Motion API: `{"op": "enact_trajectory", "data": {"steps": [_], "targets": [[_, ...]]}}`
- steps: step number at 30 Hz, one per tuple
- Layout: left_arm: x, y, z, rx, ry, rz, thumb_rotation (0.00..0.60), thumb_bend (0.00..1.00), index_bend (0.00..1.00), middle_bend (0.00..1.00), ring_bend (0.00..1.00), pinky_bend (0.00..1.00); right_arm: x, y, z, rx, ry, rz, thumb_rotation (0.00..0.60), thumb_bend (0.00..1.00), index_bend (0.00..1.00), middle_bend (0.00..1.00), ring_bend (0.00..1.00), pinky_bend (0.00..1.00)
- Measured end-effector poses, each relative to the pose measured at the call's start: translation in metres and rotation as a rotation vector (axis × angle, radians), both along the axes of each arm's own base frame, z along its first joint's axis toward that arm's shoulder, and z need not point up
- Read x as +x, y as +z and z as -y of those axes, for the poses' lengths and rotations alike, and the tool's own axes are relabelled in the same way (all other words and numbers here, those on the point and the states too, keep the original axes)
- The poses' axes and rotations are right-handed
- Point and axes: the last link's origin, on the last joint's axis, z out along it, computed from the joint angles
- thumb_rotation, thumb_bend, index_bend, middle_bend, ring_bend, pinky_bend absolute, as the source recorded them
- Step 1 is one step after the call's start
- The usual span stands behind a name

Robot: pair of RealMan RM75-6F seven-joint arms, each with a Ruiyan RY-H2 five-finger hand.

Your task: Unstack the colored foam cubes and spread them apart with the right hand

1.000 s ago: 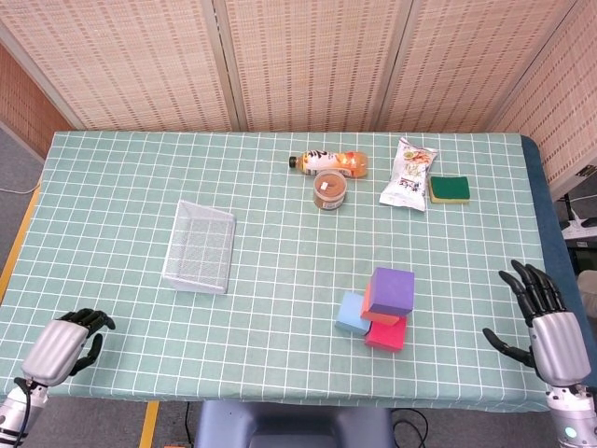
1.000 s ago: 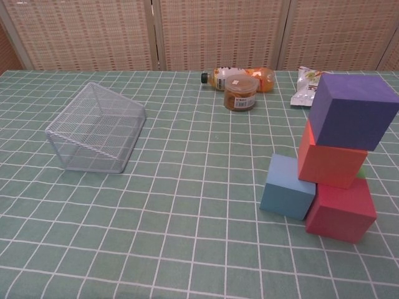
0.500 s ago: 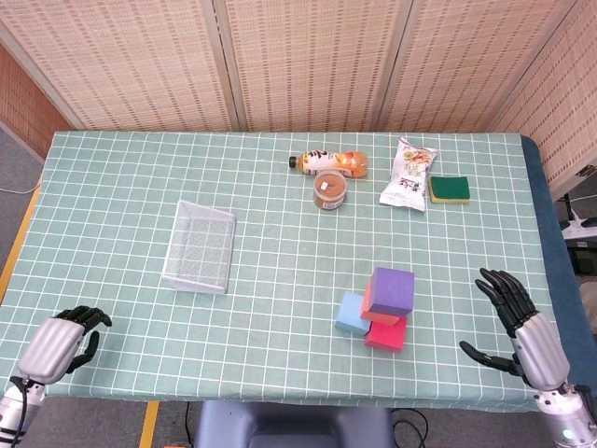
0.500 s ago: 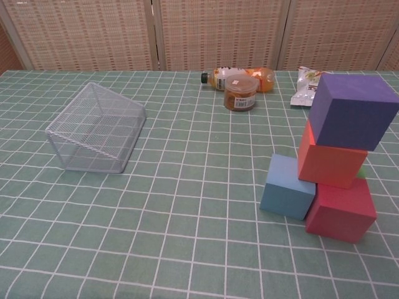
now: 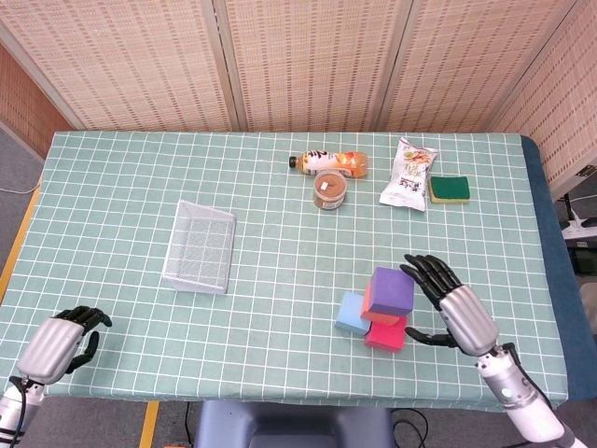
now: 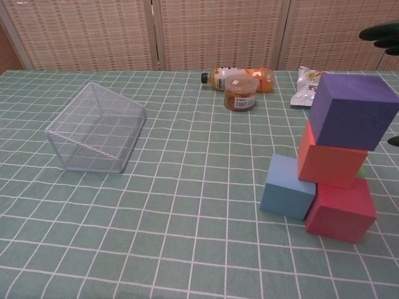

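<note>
Green checked cloth covers the desk [image 5: 112, 187]. Near its front right, a purple foam cube [image 5: 393, 290] tops an orange foam cube [image 6: 330, 161] and a red foam cube [image 6: 340, 209], with a blue foam cube [image 5: 353, 313] touching. My right hand [image 5: 454, 306] hovers just beside them, fingers spread, empty. My left hand [image 5: 61, 343] rests curled at the front-left edge.

So the backdrop is a folding screen [image 5: 308, 61] of woven, reed-like panels in pale frames, running right along the far edge of the table [image 5: 112, 187]. The tabletop has a green cloth with a white grid. Grey floor [image 5: 17, 173] shows past the left edge, with a yellow strip [image 5: 147, 425] near the front-left corner. Lighting is even and soft.
</note>
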Motion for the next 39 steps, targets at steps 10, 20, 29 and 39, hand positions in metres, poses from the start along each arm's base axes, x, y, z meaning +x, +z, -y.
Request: {"op": "enact_trajectory", "data": {"steps": [10, 20, 29, 39], "targets": [[-0.001, 0.004, 0.0, 0.014, -0.001, 0.017, 0.6, 0.68, 0.43, 0.4, 0.34, 0.48, 0.02, -0.021, 0.022, -0.072, -0.015, -0.044, 0.6, 0.05, 0.55, 0.53, 0.58, 0.78], [-0.001, 0.004, 0.001, 0.011, -0.001, 0.016, 0.6, 0.68, 0.43, 0.4, 0.34, 0.48, 0.014, -0.008, 0.023, -0.292, 0.037, -0.032, 0.6, 0.05, 0.64, 0.6, 0.62, 0.82], [-0.001, 0.003, 0.0, 0.013, 0.004, 0.015, 0.6, 0.68, 0.43, 0.4, 0.34, 0.48, -0.027, 0.028, 0.022, -0.497, -0.144, -0.162, 0.6, 0.05, 0.59, 0.6, 0.57, 0.76], [-0.003, 0.001, 0.0, 0.005, 0.012, 0.009, 0.6, 0.68, 0.43, 0.4, 0.34, 0.48, -0.099, 0.036, 0.041, -0.293, -0.492, -0.391, 0.6, 0.06, 0.02, 0.02, 0.0, 0.17]]}}
